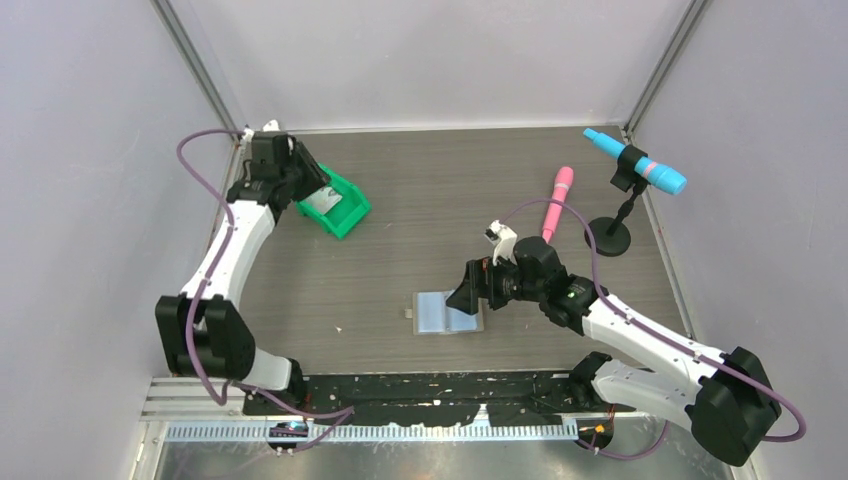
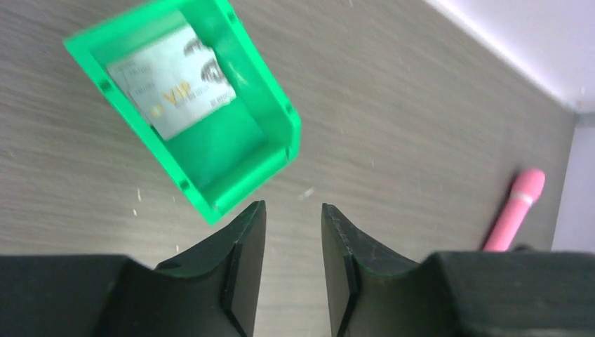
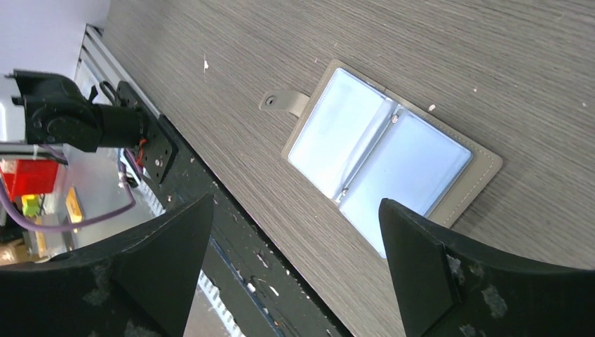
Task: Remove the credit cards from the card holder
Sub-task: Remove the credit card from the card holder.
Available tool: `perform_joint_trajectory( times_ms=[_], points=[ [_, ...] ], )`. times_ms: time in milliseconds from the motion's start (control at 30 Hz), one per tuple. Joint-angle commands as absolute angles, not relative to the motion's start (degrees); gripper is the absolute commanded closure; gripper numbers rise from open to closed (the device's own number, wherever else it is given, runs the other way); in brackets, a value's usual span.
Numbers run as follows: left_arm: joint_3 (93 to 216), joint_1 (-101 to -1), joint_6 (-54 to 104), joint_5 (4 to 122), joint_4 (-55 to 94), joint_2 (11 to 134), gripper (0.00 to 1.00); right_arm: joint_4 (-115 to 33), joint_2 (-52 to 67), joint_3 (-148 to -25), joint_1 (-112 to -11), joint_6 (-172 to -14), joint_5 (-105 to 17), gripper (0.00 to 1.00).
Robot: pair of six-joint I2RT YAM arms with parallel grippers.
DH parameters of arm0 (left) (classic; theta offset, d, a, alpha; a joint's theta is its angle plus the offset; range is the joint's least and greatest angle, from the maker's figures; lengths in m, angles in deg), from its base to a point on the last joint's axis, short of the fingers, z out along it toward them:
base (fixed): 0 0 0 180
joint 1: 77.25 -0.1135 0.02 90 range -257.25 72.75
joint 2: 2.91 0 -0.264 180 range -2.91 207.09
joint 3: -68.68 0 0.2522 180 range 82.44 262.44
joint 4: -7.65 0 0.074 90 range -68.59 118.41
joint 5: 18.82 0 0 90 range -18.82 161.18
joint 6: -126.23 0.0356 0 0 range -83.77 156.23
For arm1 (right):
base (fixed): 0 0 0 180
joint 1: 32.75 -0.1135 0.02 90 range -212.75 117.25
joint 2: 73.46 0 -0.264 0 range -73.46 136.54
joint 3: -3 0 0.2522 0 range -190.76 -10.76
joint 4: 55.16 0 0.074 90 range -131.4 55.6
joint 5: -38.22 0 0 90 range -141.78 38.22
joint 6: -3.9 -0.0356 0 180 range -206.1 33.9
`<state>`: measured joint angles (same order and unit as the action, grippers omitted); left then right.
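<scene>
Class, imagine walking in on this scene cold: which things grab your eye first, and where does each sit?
The bright green bin at the far left of the table stands out, with a pale card lying inside it beside the open left end effector. Near the front middle, the light-blue card holder lies spread open under the wide-open right end effector. At far right, a pink stick lies beside a raised blue-and-pink microphone-like object.

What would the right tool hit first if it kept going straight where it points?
Probably the open card holder, flat on the table: it lies right ahead of the open right tool, though depth is unclear.
</scene>
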<state>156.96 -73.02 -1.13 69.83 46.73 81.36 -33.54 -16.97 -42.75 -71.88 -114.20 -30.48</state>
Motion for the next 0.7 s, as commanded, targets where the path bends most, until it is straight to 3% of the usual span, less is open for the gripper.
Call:
perform_joint_trajectory(
  times_ms=[0, 367, 667],
  points=[
    [148.62, -70.61, 2.72, 59.53, 51.62, 73.96, 0.6, -34.67, -17.73, -42.68, -71.68, -120.89, -34.21, 0.06],
    [129.21, -53.31, 3.54, 52.68, 49.81, 60.99, 0.47, -35.12, -20.17, -38.5, -71.69, -125.16, -37.08, 0.08],
    [122.72, -42.98, 1.61, 51.59, 41.97, 65.36, 0.43, -32.33, -23.52, -38.33, -71.74, -125.12, -38.7, 0.08]
  ],
)
